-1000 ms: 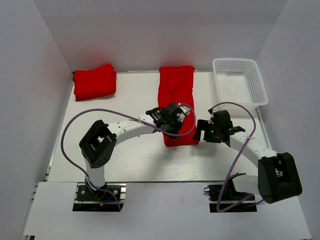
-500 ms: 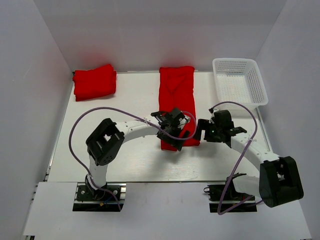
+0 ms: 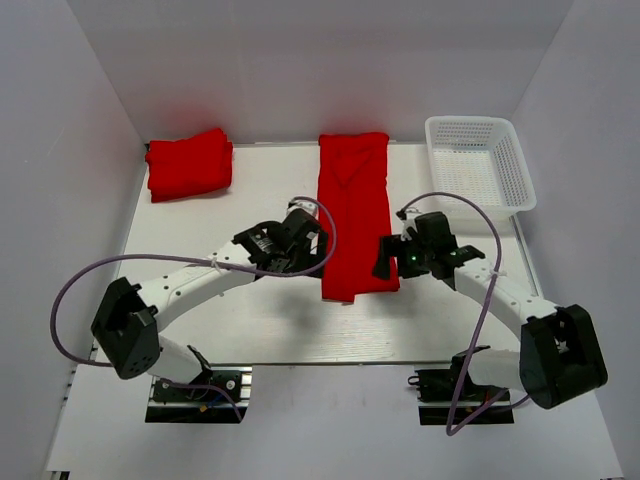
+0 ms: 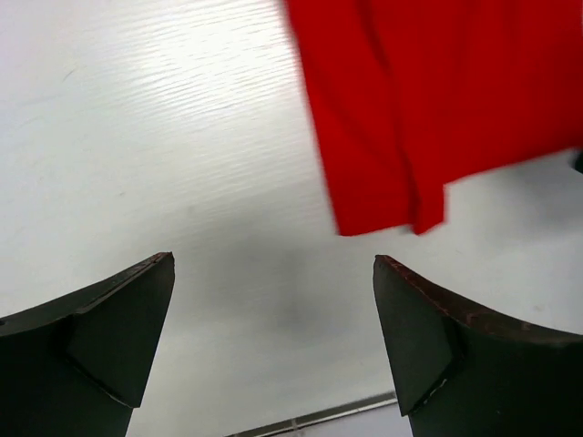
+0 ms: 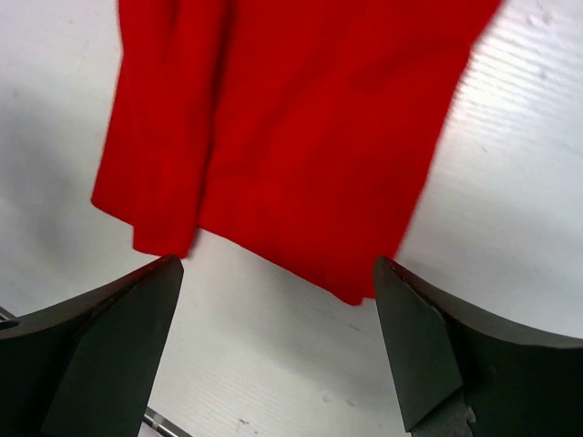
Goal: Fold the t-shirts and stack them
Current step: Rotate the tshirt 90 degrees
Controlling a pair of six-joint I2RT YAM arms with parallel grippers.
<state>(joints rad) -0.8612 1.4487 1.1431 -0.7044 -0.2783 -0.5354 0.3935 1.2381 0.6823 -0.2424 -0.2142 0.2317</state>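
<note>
flanking the soft, limp t-shirt (image 3: 354,200), our left gripper (image 4: 271,262) and right gripper (image 5: 275,264) gape empty; we'd pinch its near hem corners.

We see t-shirt (image 3: 354,215) between left gripper (image 4: 273,264) and right gripper (image 5: 278,264): soft matt red cloth. Table (image 4: 182,137) beneath them: smooth white, faintly grained. Basket (image 3: 476,172) beyond right gripper: white plastic mesh.

Long t-shirt (image 3: 354,215): plain bright red, no print or pattern. Folded t-shirt pile (image 3: 189,163): identical plain bright red. Basket (image 3: 475,170): white, fine mesh pattern. Table (image 3: 230,310): white, faint linear grain in the wrist views.
</note>
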